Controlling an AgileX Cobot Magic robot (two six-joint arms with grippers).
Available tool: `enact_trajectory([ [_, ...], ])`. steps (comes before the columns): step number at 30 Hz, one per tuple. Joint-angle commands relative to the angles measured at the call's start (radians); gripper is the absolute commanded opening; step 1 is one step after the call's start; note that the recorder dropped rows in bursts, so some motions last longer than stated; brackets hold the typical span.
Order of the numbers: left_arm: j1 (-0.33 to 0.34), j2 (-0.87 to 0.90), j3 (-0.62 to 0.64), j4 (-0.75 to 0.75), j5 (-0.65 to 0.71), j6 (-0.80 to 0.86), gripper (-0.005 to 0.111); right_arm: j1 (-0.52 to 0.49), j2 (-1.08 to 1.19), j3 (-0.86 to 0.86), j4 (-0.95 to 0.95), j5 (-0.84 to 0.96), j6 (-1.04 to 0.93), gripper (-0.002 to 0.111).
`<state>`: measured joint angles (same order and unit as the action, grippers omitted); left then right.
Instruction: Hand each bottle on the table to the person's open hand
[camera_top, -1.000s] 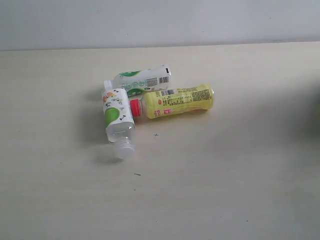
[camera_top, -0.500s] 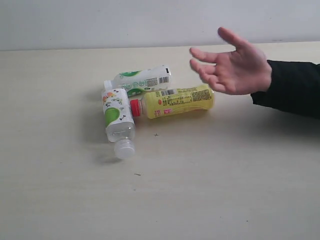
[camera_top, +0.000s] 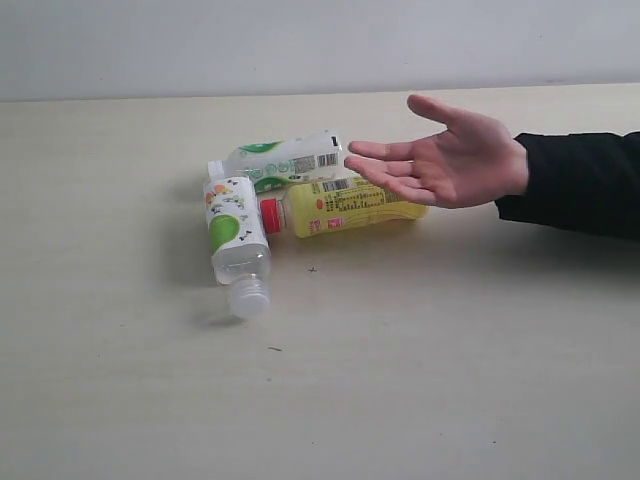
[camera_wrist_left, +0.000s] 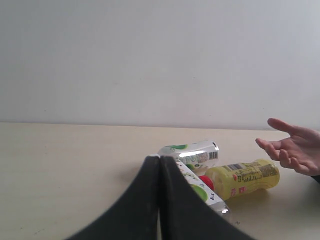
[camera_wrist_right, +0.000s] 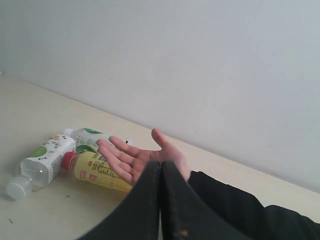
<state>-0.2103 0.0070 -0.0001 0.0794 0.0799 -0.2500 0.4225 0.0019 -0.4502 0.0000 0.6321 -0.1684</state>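
the robot's left hand (camera_wrist_left: 159, 159) is clenched, holding nothing. three bottles lie bunched on the desk (camera_top: 450, 380): a white bottle (camera_top: 237, 238) with its clear end and cap nearest us, a second white bottle (camera_top: 285, 160) behind it, then a yellow bottle (camera_top: 345, 205). the person's hand (camera_top: 450, 165) is open, palm up, just by the yellow bottle. the right hand (camera_wrist_right: 161, 164) is clenched too, empty.

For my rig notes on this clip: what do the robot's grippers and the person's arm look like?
Left gripper and right gripper: each two smooth matte black fingers, broad at the base, curving to narrow tips; no cables visible. The person's hand is ungloved, with a black sleeve to the wrist.
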Motion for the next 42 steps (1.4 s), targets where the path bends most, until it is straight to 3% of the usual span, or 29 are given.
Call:
enact_trajectory([
  [1, 0.002, -0.007, 0.000, 0.003, 0.000, -0.008, 0.000, -0.004, -0.002, 0.017, 0.000, -0.032, -0.006, 0.000],
  [8, 0.002, -0.007, 0.000, 0.003, 0.000, -0.008, 0.000, -0.004, -0.002, 0.130, 0.000, -0.170, -0.028, 0.000],
  [30, 0.002, -0.007, 0.000, 0.003, 0.000, -0.008, 0.000, -0.004, 0.003, 0.153, -0.034, -0.181, -0.002, 0.000],
  [42, 0.002, -0.007, 0.000, 0.003, 0.000, -0.008, 0.000, -0.004, 0.320, 0.041, 0.205, -0.195, 0.013, 0.002],
])
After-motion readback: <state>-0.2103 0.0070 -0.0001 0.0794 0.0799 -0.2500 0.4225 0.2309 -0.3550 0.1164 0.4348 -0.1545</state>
